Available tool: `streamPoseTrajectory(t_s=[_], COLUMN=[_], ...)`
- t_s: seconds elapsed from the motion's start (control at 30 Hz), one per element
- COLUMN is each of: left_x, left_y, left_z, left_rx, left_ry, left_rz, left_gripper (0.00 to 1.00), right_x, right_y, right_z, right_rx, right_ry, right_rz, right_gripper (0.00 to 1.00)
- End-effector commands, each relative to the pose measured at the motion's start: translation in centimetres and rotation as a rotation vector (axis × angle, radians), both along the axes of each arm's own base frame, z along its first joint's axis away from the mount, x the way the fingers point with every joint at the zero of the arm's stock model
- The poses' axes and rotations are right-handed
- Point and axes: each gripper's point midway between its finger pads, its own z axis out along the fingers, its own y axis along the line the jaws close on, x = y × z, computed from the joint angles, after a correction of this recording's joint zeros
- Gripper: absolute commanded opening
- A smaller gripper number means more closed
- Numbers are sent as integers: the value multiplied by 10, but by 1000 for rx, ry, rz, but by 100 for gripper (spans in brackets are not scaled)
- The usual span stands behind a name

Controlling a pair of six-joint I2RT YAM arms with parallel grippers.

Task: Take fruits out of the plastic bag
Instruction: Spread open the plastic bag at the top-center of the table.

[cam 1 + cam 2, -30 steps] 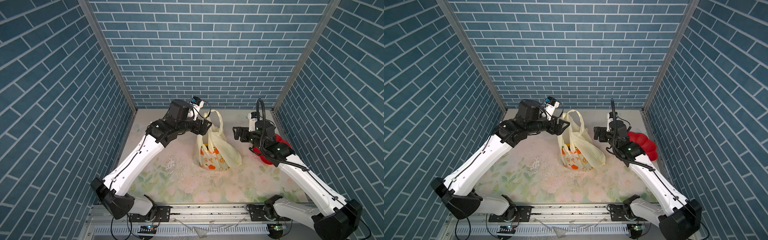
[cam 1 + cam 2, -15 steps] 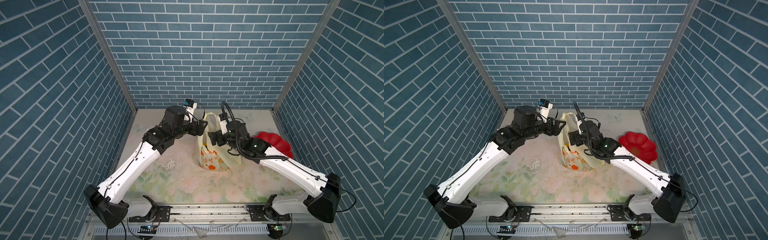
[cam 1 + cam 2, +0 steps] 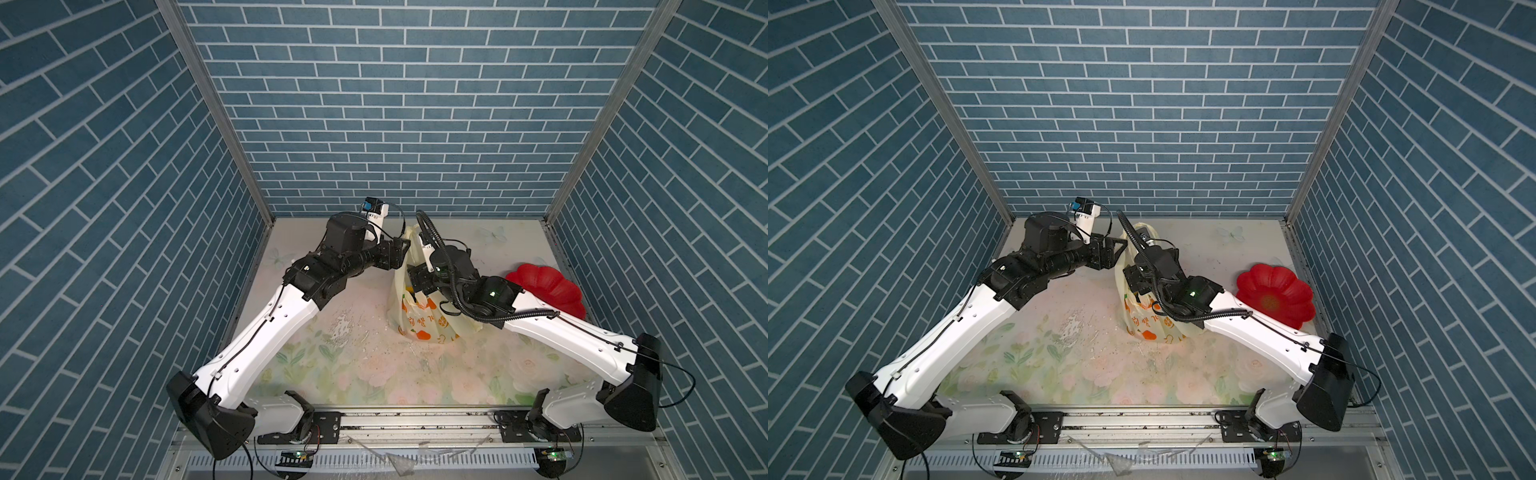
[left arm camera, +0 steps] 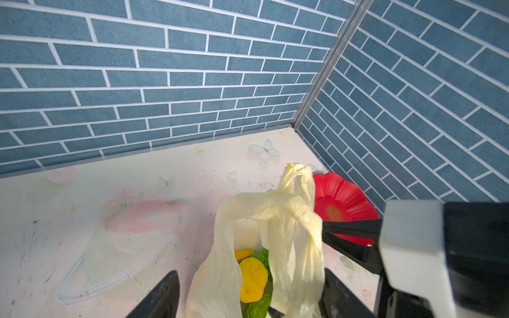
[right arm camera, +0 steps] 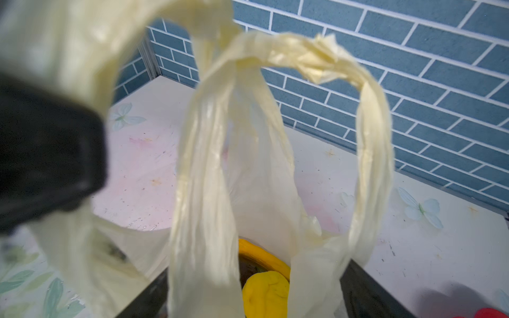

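Note:
The pale-yellow plastic bag (image 3: 422,320) with printed orange slices stands upright mid-table, its loop handles (image 5: 303,55) raised. Inside it show fruits: a yellow lemon (image 4: 252,279), a banana (image 5: 261,257) and green grapes (image 4: 263,256). My left gripper (image 4: 249,275) reaches in from the left at the bag's upper edge (image 3: 401,253). It is open, fingers (image 4: 162,294) either side of the bag's mouth and one handle. My right gripper (image 5: 256,271) hangs over the mouth from the right (image 3: 415,286). It too is open, with both handle strands between its fingers (image 5: 366,291).
A red flower-shaped plate (image 3: 548,286) lies at the right by the side wall, also in a top view (image 3: 1275,299). Blue brick walls close the back and both sides. The floral table (image 3: 374,374) has scuffed white marks left of the bag.
My right arm has swung left from beside the red plate to the bag's mouth. The left gripper has stayed at the bag's handle, shifting slightly left.

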Motion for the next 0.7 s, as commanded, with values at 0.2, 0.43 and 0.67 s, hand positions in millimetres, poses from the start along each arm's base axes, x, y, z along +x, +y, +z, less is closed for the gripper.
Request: streamPoseTrajectory(t_s=[0.2, 0.43, 0.67], left_x=[-2, -8, 15], left_y=[-9, -25, -5], left_z=[0, -6, -34], left_rx=[-15, 90, 217], left_ry=[41, 111, 203], left_rz=[-48, -115, 53], left_gripper=[82, 87, 62], right_x=[5, -4, 0], right_y=[-41, -57, -74], right_z=[22, 27, 25], right_rx=[16, 80, 94], right_ry=[-99, -130, -148], right_rz=[-173, -183, -253], right_gripper=[37, 3, 0])
